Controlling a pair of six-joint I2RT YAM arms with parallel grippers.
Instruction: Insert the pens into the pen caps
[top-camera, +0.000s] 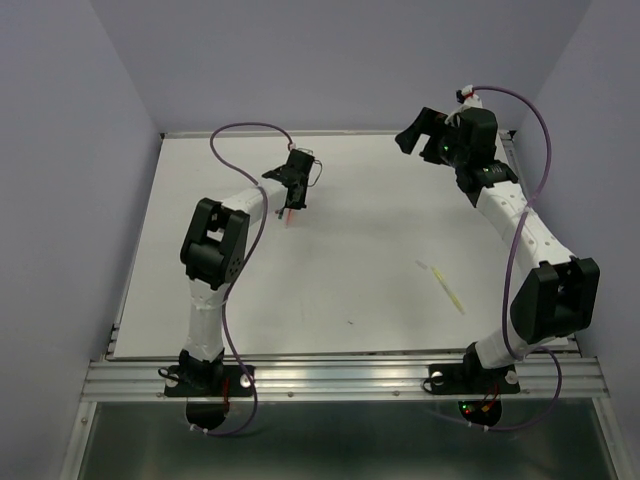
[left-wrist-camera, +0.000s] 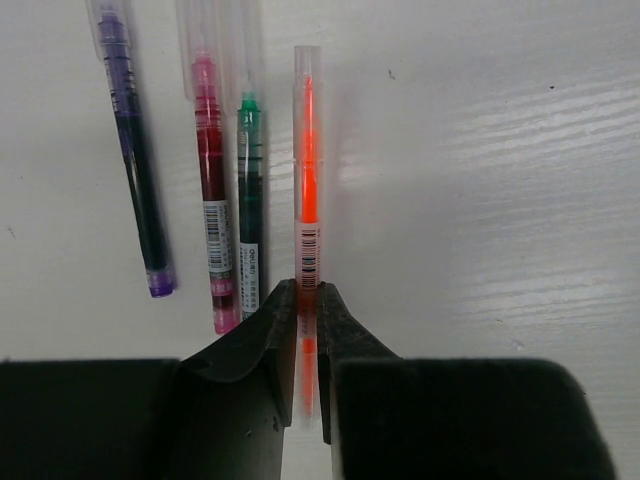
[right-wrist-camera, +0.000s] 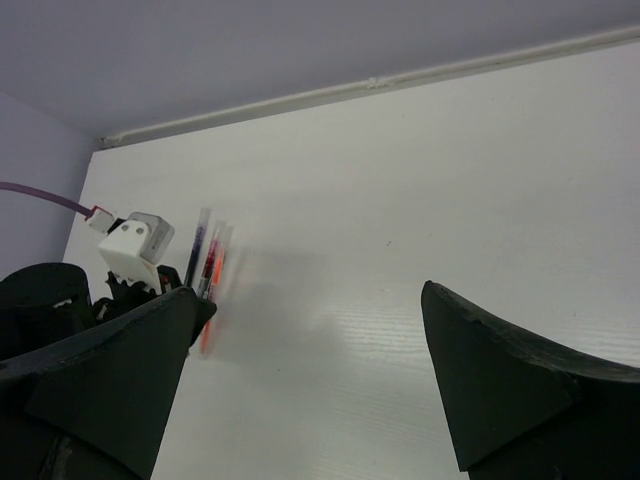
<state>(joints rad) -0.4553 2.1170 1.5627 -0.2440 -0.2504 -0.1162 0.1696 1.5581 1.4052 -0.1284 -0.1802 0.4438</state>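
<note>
Where the left jaws clenched on it, the orange pen (left-wrist-camera: 307, 190) lay flat on the bench (left-wrist-camera: 480, 200). Its near end was pinched between the two dark fingers (left-wrist-camera: 265, 330), and its far end sat inside a see-through cap (left-wrist-camera: 307, 65). Just beside it on the left lay the green pen (left-wrist-camera: 248, 200), then the dark red pen (left-wrist-camera: 212, 180) close against the green one, and the purple pen (left-wrist-camera: 138, 180) a little apart. All were roughly parallel, with clear caps over their far ends. From above, this row sat a little left of the middle of the bench, under the left arm (top-camera: 215, 240). The pale yellow pen (top-camera: 450, 290) lay alone, well apart, near the right arm (top-camera: 510, 215). The right jaws hung released, spread wide, raised over the far right corner.
</note>
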